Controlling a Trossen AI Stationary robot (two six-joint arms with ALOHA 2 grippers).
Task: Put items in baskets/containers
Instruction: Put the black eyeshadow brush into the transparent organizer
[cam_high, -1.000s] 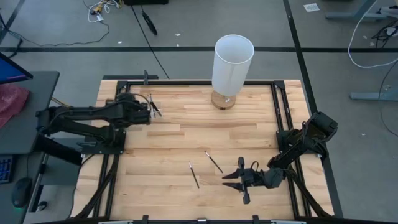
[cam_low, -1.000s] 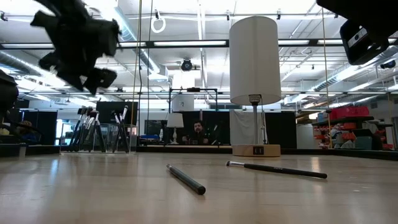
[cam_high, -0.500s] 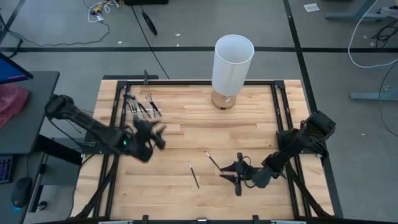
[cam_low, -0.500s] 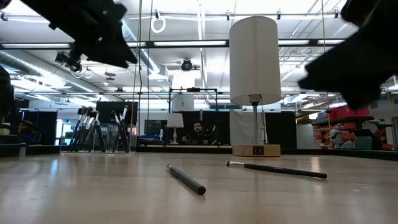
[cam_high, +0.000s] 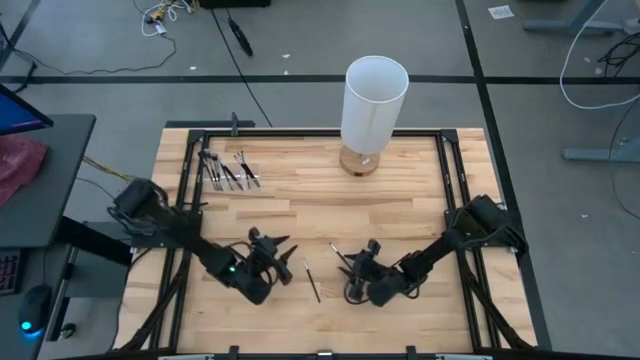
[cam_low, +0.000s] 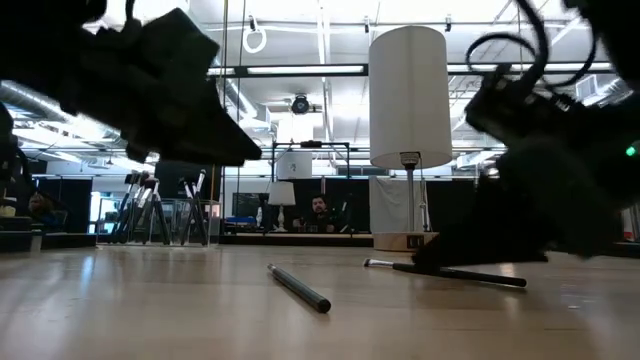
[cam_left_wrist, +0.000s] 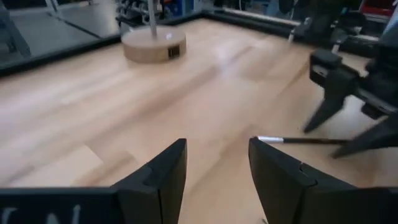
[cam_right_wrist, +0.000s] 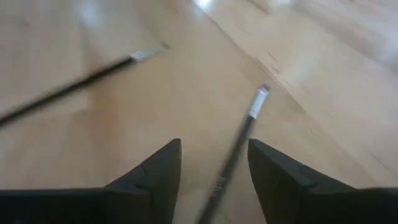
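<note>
Two slim black makeup brushes lie flat on the wooden table: one (cam_high: 312, 282) near the middle, the other (cam_high: 337, 250) just right of it. Several more brushes lie in the low clear container (cam_high: 228, 170) at the far left. My right gripper (cam_high: 348, 275) is open and low over the right-hand brush. In the right wrist view that brush (cam_right_wrist: 239, 140) runs between the fingers, lengthwise, apart from both. My left gripper (cam_high: 288, 265) is open and hovers left of the other brush, fingers (cam_left_wrist: 165, 171) pointing toward the table's right.
A tall white cylinder on a wooden base (cam_high: 372, 100) stands at the far middle of the table. Black frame rails run along the table's edges. The two grippers face each other closely near the near-middle (cam_low: 300, 288). Bare wood lies between them and the cylinder.
My left gripper has swung from the container at the far left toward the near middle of the table and come down. My right gripper has moved left and down until it sits over the right-hand brush. Both loose brushes have stayed where they were.
</note>
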